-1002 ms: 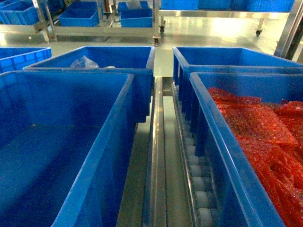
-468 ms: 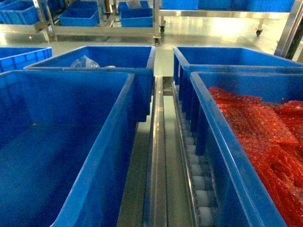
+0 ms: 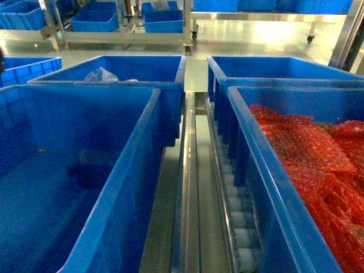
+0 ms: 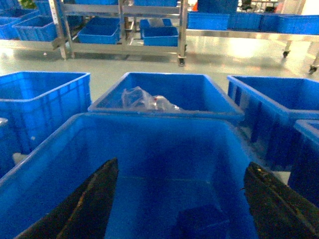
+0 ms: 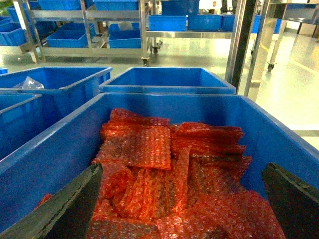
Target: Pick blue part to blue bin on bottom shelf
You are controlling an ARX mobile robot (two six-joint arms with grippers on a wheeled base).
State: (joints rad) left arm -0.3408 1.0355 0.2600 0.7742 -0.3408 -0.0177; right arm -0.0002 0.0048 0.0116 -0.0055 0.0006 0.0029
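Steel roller shelf [image 3: 196,187]; dim, perhaps blue part [image 4: 202,221] in bin [image 4: 149,129].

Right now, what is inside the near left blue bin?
The near left blue bin holds one dark blue block-shaped item on its floor. Its near corners are cut off by the bottom edge of the left wrist view.

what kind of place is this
Probably a factory or warehouse parts-handling area: rows of blue bins, a steel roller rack, red bubble-wrap bags in one bin, and more bin racks behind.

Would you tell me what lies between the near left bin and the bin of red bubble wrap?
In the head view, only the bottom shelf shows there: steel rails and a row of white rollers, otherwise bare.
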